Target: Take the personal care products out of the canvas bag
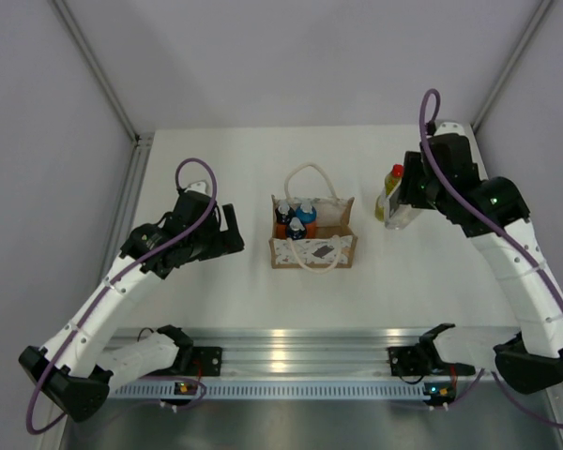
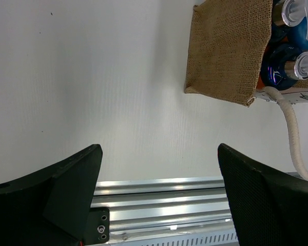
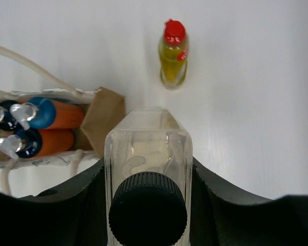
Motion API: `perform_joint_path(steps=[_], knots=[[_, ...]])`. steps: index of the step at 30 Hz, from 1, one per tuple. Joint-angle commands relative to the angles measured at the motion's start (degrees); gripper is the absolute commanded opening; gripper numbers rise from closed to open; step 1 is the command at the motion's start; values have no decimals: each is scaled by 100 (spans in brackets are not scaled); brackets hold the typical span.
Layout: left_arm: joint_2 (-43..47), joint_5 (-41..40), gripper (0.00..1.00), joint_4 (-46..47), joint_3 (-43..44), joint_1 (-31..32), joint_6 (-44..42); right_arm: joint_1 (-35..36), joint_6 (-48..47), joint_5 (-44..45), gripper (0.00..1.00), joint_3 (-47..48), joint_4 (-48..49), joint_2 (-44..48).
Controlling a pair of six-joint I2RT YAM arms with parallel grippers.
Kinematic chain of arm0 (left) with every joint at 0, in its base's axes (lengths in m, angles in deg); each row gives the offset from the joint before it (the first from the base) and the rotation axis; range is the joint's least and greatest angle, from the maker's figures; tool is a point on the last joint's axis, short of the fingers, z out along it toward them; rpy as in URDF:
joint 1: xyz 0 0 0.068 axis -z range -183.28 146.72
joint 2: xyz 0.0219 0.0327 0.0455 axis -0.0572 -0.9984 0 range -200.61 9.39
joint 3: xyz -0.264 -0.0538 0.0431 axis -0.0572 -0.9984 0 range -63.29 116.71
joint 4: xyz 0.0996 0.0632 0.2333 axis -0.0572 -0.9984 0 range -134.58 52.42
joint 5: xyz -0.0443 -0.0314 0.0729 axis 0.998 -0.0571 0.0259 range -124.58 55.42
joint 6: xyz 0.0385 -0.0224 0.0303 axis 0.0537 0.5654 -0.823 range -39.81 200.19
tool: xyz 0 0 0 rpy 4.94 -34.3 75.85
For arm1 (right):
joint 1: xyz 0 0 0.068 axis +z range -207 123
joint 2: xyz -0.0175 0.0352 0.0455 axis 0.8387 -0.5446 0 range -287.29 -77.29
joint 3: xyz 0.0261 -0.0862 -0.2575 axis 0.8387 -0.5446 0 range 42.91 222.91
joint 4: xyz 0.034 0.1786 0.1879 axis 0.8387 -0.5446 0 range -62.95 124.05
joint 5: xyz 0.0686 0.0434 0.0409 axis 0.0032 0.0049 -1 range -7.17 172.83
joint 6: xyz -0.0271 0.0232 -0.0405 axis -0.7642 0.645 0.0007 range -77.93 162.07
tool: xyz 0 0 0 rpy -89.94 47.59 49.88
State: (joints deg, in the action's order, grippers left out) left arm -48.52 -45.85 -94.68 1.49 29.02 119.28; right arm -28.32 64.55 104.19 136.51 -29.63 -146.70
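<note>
Right gripper [image 3: 149, 169] clamped on clear dark-capped bottle [image 3: 146, 143], right of canvas bag [image 1: 311, 251]. Set it down upright, well clear of yellow bottle [image 3: 173, 56], then release. Orange bottles [image 3: 56, 115] wait in bag. Left gripper [image 2: 159, 154] wide, empty.

The canvas bag [image 2: 226, 51] was rough brown cloth, and you could see its threads. Its rope handle [image 2: 293, 128] was thick, twisted cream cord. The table [image 2: 92, 77] was white, smooth and matt. The rail [image 2: 159, 192] at its edge was shiny, grooved metal. The fingers [image 2: 66, 184] of the left gripper [image 2: 159, 154] were matt black plastic. The clear bottle [image 3: 149, 143] was glossy see-through plastic with a matt black cap [image 3: 148, 210]. The yellow bottle [image 3: 173, 59] and the orange bottles [image 3: 64, 115] looked smooth and shiny.
</note>
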Motion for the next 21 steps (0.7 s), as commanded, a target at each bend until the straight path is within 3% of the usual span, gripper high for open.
perform_joint_path(steps=[1,7,12,15,21], knots=[[-54,-86,98,41,211,14,20,-389,-103,78,0,-253,409,489],[-142,-16,99,41,343,14,11,-1514,-498,-456,0,-1361,1014,815],[-150,142,99,50,387,14,89,-2454,-823,-1081,0,-2328,2330,815],[-133,274,98,50,405,14,160,-2815,-1114,-1423,0,-2636,3113,499],[-19,353,99,41,501,14,134,-3282,-1536,-1443,0,-2470,3740,-555]])
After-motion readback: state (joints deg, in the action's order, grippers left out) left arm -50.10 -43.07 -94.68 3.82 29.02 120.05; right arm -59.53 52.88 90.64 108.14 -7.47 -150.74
